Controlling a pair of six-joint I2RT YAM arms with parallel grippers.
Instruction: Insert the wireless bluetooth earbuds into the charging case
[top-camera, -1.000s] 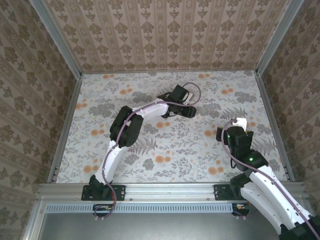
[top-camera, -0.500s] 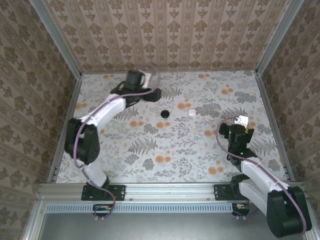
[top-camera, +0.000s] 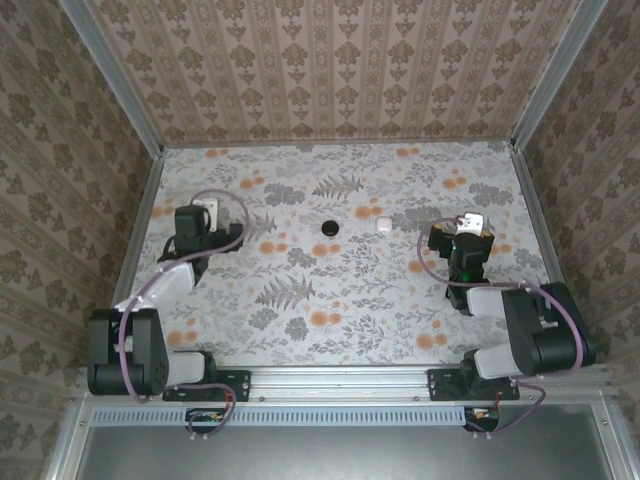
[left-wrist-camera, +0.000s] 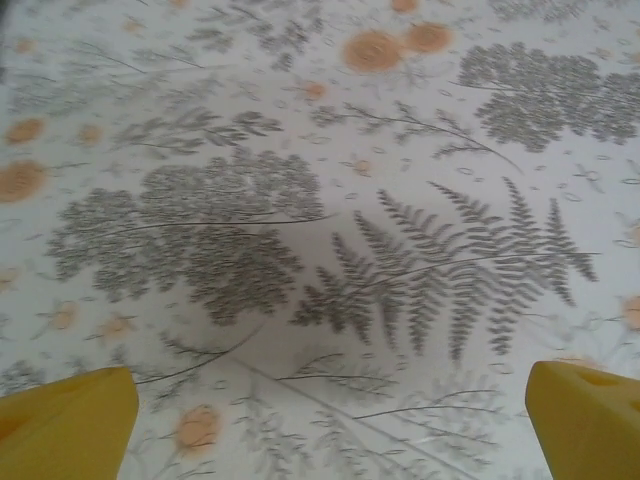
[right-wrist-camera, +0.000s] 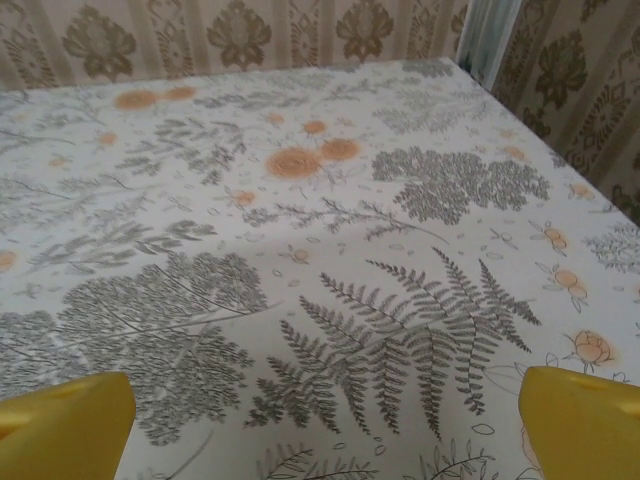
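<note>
Our left gripper (left-wrist-camera: 320, 425) holds its jaws wide, yellow fingertips (left-wrist-camera: 65, 425) in the lower corners of its wrist view, bare floral table (left-wrist-camera: 320, 200) between them. Our right gripper (right-wrist-camera: 320, 420) gapes just as wide. From above we see the charging case (top-camera: 329, 227) lying upper centre, a white pebble (top-camera: 383, 223) just right of it, well apart from both grippers.

The charging case (top-camera: 329, 228), upper middle of the top view, is too small to read as open or closed. The wrist views' lower corners crop the left fingertips (left-wrist-camera: 65, 425) and right fingertips (right-wrist-camera: 62, 420).
</note>
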